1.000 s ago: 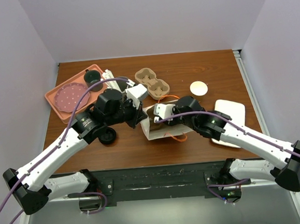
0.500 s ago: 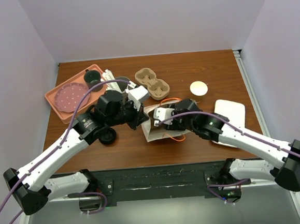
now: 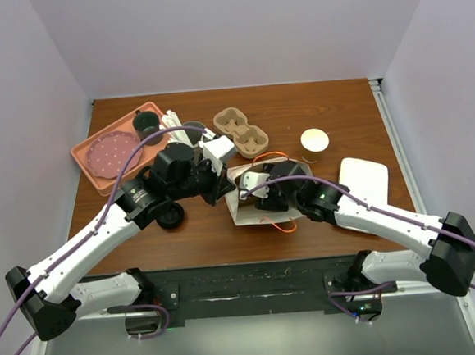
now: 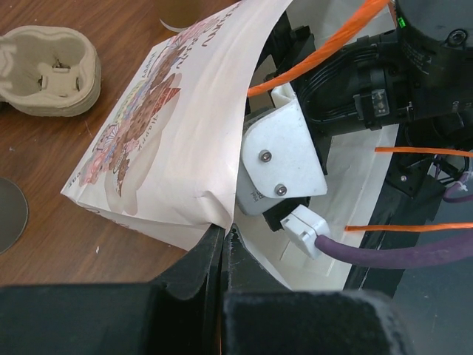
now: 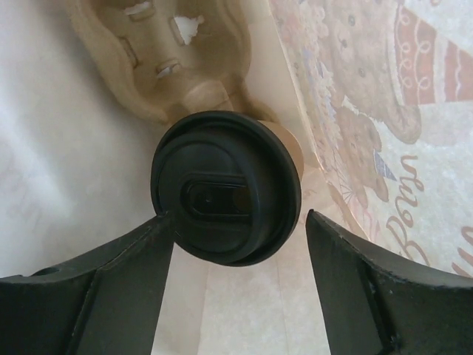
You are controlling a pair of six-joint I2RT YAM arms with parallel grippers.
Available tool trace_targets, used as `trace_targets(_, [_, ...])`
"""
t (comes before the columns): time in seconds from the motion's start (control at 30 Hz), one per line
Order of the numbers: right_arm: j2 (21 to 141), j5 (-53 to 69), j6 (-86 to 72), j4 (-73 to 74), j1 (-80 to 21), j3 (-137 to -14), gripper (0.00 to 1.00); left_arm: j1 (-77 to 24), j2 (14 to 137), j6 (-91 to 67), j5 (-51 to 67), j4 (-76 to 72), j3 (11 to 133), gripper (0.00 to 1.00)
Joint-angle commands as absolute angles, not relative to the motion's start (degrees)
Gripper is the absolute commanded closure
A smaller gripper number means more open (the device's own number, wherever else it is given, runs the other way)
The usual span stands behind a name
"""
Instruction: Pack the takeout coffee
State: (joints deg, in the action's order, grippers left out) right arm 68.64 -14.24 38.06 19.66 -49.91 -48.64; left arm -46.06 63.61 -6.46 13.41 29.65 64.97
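Takeout coffee (image 5: 225, 196): we see only its black lid (image 5: 222, 185) at frame centre; the tan sides mostly hide beneath.
Cup carrier (image 5: 159, 52): cut by the upper edge, partly behind the lid.
Right gripper (image 5: 238, 216): in the top view its fingertips are hidden inside the paper bag (image 3: 240, 210).
Left gripper (image 4: 224, 244): blurred, cut by the bottom edge.

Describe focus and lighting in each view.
Top external: evenly lit, sharp throughout. Left wrist: the white printed paper bag is bright and crisp, the left tool dark and blurred. Right wrist: warm light through the bag; the black round cup lid is clear, the right tool soft.
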Motion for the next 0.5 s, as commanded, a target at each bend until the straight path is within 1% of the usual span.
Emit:
trace_targets(0.0, [68.6, -14.1, 36.4, 16.5, -49.0, -48.1, 0.33, -46.2, 63.0, -6.5, 14.4, 28.9, 65.5, 1.00])
trace_targets(0.03, [68.6, -13.5, 36.6, 16.8, -49.0, -48.2, 0.38, -46.2, 63.0, -6.4, 14.4, 29.0, 65.5, 1.00])
trace_targets(0.07, [68.5, -13.3, 36.7, 17.1, -49.0, -48.3, 0.50, -46.2, 63.0, -6.3, 14.4, 29.2, 65.7, 1.00])
trace_targets(0.1, [68.0, -13.2, 36.8, 17.4, -49.0, -48.3, 0.55, -46.2, 63.0, -6.3, 14.4, 29.2, 65.7, 1.00])
trace_targets(0.13, [67.8, -12.8, 36.9, 17.8, -48.9, -48.4, 0.63, -46.3, 62.9, -6.4, 14.3, 29.4, 65.7, 1.00])
trace_targets(0.23, [66.6, -11.8, 37.0, 19.6, -48.7, -49.3, 0.71, -46.2, 62.8, -6.4, 13.9, 29.5, 65.4, 1.00])
trace_targets(0.27, [66.4, -11.3, 36.9, 20.3, -48.7, -49.7, 0.76, -46.2, 62.7, -6.5, 13.9, 29.5, 65.2, 1.00])
trace_targets(0.37, [65.7, -10.5, 36.5, 22.3, -48.7, -52.0, 0.82, -46.2, 62.7, -6.7, 13.2, 29.4, 64.5, 1.00])
trace_targets(0.47, [65.0, -7.7, 36.1, 24.2, -48.6, -53.6, 0.85, -46.2, 63.0, -6.4, 13.1, 29.6, 64.2, 1.00])
